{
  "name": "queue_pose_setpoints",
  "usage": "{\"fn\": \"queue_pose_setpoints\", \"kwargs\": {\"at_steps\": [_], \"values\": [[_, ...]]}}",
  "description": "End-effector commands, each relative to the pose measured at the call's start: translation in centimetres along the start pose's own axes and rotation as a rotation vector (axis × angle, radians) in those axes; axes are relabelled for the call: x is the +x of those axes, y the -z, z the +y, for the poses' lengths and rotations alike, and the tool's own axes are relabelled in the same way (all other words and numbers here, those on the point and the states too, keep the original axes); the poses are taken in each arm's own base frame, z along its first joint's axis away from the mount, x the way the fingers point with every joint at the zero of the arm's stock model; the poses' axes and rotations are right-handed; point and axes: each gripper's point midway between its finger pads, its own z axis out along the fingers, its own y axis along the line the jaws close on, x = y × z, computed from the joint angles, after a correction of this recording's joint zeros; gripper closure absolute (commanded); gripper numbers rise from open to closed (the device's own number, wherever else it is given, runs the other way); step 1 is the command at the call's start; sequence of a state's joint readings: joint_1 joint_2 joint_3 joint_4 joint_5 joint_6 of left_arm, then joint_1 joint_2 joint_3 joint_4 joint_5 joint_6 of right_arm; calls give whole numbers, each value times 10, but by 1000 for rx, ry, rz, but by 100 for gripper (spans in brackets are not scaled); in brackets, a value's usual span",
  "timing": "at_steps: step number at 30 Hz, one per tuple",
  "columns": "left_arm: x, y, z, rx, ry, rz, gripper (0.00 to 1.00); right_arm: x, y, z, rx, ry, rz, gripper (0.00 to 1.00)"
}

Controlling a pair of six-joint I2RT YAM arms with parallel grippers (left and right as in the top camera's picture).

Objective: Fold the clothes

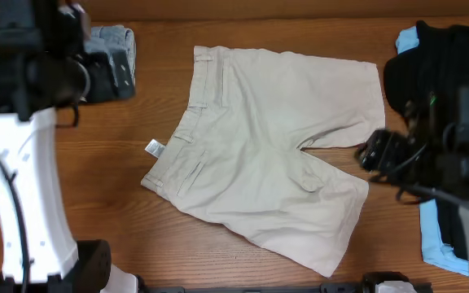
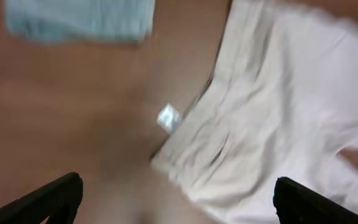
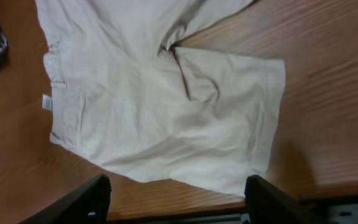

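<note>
Beige khaki shorts [image 1: 267, 146] lie spread flat on the wooden table, waistband to the left, legs to the right, a small white tag [image 1: 153, 147] at the waist. They also show in the left wrist view [image 2: 272, 124] and the right wrist view [image 3: 160, 106]. My left gripper [image 2: 179, 202] is open and empty, high above the waistband corner and tag [image 2: 168, 117]. My right gripper [image 3: 176, 199] is open and empty, high above the near leg's hem. Light-blue denim shorts [image 1: 112, 49] lie at the back left. Black [image 1: 438, 61] and pale-blue [image 1: 442, 244] garments lie at the right.
The left arm [image 1: 31, 73] stands at the left and partly covers the denim shorts. The right arm [image 1: 430, 159] hangs over the pile at the right. The table's front edge [image 3: 185, 214] runs just below the shorts' near leg.
</note>
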State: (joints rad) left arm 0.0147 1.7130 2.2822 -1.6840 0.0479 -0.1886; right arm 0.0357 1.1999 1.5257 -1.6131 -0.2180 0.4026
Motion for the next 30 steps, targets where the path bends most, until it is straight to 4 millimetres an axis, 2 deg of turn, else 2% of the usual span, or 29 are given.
{"fn": "queue_pose_setpoints", "kwargs": {"at_steps": [1,5,9,14,22,27,30], "values": [[31,-44,9,-41,20,172,0,28,-23,-13,11,-85,42,27],[47,-94,14,-55,22,252,0,44,-78,-36,54,-153,90,27],[62,-134,18,-62,24,290,0,56,-134,-55,92,-199,162,28],[78,-166,23,-68,25,317,0,52,-176,-78,198,-238,194,27],[94,-185,27,-73,18,349,0,46,-224,-98,314,-258,266,28],[94,-188,27,-71,15,343,0,35,-239,-107,356,-246,232,28],[94,-190,27,-70,13,339,0,20,-239,-124,454,-265,135,28]]}}
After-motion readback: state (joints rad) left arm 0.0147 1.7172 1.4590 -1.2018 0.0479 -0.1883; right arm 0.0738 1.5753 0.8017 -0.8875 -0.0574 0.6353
